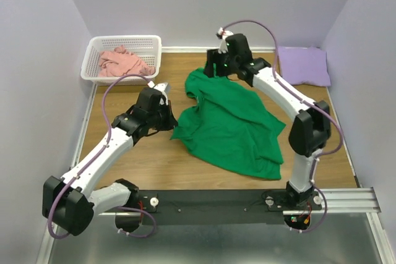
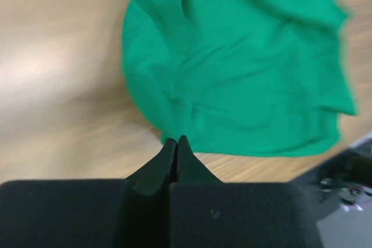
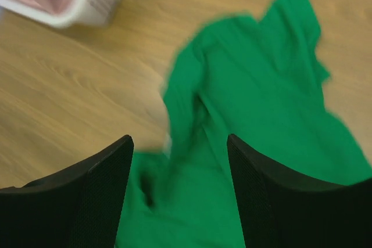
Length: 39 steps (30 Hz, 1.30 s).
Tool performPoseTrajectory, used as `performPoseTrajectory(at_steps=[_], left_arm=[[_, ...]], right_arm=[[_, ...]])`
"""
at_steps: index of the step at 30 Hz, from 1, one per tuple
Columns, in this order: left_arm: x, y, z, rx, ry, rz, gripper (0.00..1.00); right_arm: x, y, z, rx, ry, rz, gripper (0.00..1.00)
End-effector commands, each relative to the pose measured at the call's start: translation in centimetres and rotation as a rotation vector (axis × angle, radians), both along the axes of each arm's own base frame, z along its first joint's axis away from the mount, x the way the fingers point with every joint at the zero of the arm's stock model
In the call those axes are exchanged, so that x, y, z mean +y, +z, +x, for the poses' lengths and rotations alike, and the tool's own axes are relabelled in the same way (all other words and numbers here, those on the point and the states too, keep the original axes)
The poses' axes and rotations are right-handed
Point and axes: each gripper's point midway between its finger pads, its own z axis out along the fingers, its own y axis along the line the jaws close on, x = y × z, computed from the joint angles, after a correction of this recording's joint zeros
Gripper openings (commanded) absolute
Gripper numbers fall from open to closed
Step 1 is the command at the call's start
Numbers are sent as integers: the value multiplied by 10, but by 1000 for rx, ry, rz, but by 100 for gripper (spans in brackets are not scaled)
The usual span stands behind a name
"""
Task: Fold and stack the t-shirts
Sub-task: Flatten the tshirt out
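So, going left to right: at the far left corner sits one white plastic basket point(image 1: 90, 66) with a lattice wall and rounded corners. Bunched up inside it is the pink t-shirt point(image 1: 124, 63), soft and all crumpled, no real shape to it.

Next is the left gripper point(image 2: 176, 141), well above the wooden table point(image 1: 142, 162). The tabletop is smooth with a light grain. Its two black fingers are pressed tight together and come to a narrow point. From the wrist view they look to be pinching the very edge of the green t-shirt point(image 1: 235, 122), because the cloth draws to a little peak right at the tips.

That green one is mid-table, spread out but not flat. It's bright and matte, with loose wrinkles, and one sleeve is poking out toward the far side. It's lying roughly diagonal, from the far middle down toward the near right.

The right gripper point(image 3: 179, 139) hangs over the far end of the green shirt with its black, finely textured fingers spread wide apart and nothing between them. It's blurry there, so I can't tell if they touch the cloth.

Far right corner has the purple t-shirt point(image 1: 303, 65), a smooth lavender pad-like rectangle lying flat by the wall, well apart from the green one.

Count: three shirts, one basket, two grippers.
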Motion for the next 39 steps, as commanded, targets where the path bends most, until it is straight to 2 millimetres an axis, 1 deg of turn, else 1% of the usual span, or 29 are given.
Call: performPoseTrajectory(at_steps=[1,2,3,4,5,6,7,8,9,10,11,12,14,16,19,22,23,24,25,26,28,30,32,33,34,35,36,37,39], left_arm=[[20,-13,-2,44,81,23,0],[25,-17,-2,47,101,39,0],[30,-22,-4,54,117,52,0],[39,-28,-4,67,153,77,0],[44,-31,-5,72,170,88,0],[49,-32,-6,70,184,94,0],[56,-38,-7,84,209,106,0],[60,-39,-7,86,224,107,0],[62,-42,-9,91,232,105,0],[63,-42,-9,91,236,102,0],[67,-43,-8,92,253,99,0],[68,-44,-8,92,259,96,0],[72,-46,-8,96,272,102,0],[76,-49,-8,100,286,104,0],[87,-55,-6,105,335,130,0],[93,-62,-7,115,359,126,0],[94,-65,-7,120,364,124,0],[96,-66,-6,121,369,123,0],[98,-69,-6,124,380,117,0],[99,-71,-6,129,379,115,0],[101,-71,-1,127,394,112,0],[96,-70,3,136,376,72,0],[98,-69,8,134,389,51,0],[98,-68,11,133,393,42,0],[98,-69,14,135,396,31,0],[101,-73,17,145,409,31,0],[102,-75,18,150,417,30,0],[102,-76,23,142,421,22,0],[102,-81,27,154,426,7,0]], right_arm=[[-67,25,-28,21,-217,11,74],[-87,-13,-47,106,-254,-45,74],[-106,-23,-55,132,-303,-62,74],[-136,-21,-67,154,-375,-38,74],[-157,-58,-87,245,-412,-63,74],[-174,-73,-99,292,-450,-57,72],[-202,-70,-106,302,-530,-8,63],[-214,-80,-115,331,-555,2,60],[-226,-106,-133,387,-587,-20,57],[-239,-111,-138,400,-631,-17,53],[-245,-119,-144,417,-656,-18,46],[-253,-131,-153,445,-691,-26,43],[-272,-144,-158,477,-791,-18,32],[-290,-160,-162,505,-882,-20,28],[-304,-175,-160,520,-944,-8,23],[-308,-188,-150,514,-964,10,17],[-316,-191,-147,511,-987,18,17],[-317,-193,-144,508,-989,19,16],[-320,-201,-139,517,-996,12,15],[-321,-201,-133,513,-996,14,15],[-323,-209,-126,529,-1002,4,14],[-329,-220,-116,549,-1031,-5,14],[-334,-225,-108,549,-1046,-13,14],[-338,-237,-106,575,-1060,-36,14],[-344,-231,-91,550,-1068,-25,14],[-347,-245,-87,582,-1073,-40,14],[-350,-247,-80,584,-1077,-39,14],[-356,-238,-56,547,-1084,-22,15],[-363,-236,-33,521,-1095,-11,15]])
